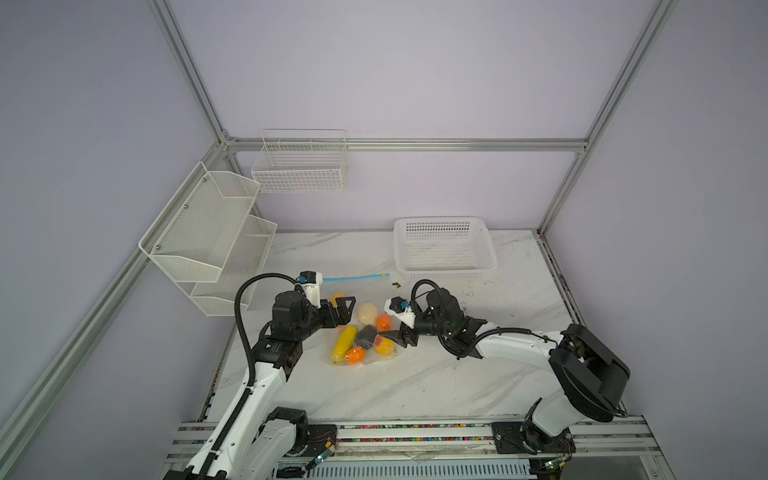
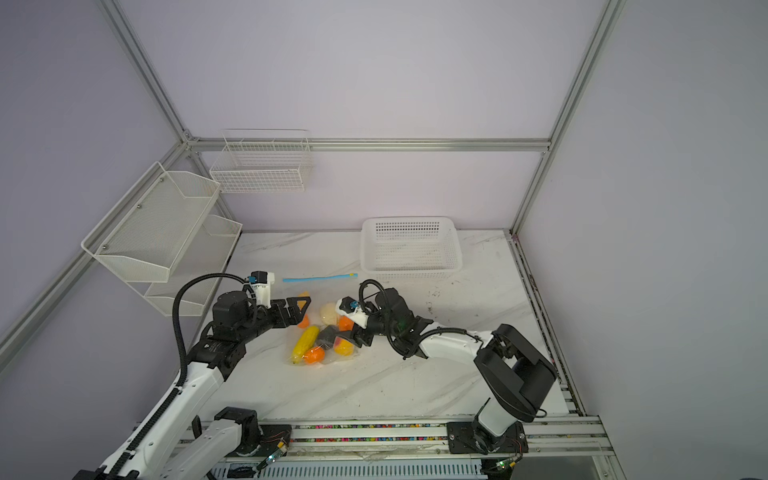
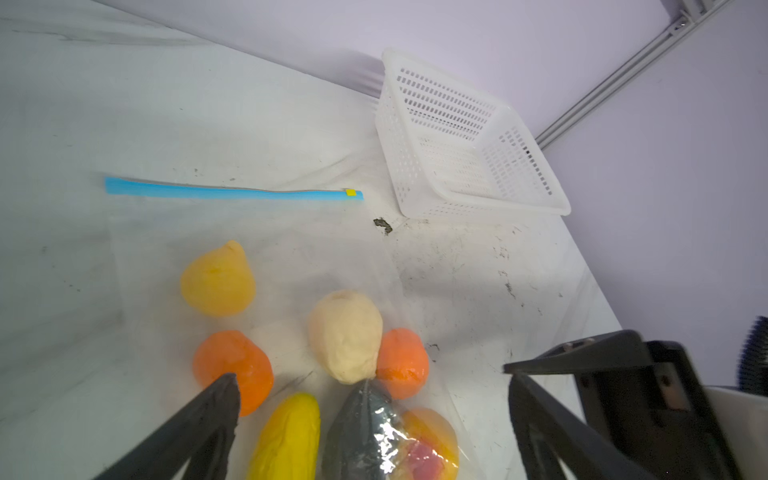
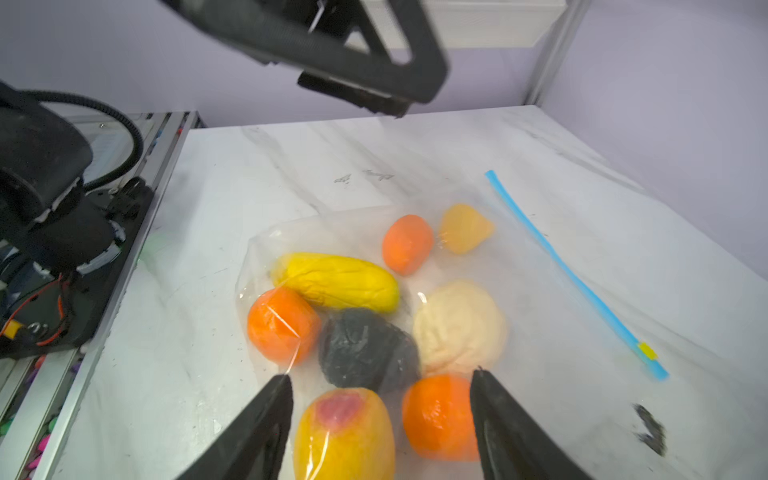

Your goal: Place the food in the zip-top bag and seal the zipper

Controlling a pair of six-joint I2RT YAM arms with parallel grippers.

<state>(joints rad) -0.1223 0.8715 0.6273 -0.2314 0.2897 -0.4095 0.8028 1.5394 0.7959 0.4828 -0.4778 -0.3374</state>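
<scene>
The zip-top bag is laid flat on the worktop between the two arms, and all eight pieces of the food are seen under its film, bunched toward the end away from the zipper. The film is judged thin, limp and slippery, so a pinch there would likely slide, or drag the light, soft-looking toys about. The blue strip is judged the stiffer, better hold, taken at the yellow tab on the end nearest the basket. Whether it is pressed shut cannot be told. The jaws of the left gripper are spread wide above the bag; those of the right gripper are held apart over the food, clamped on nothing.
</scene>
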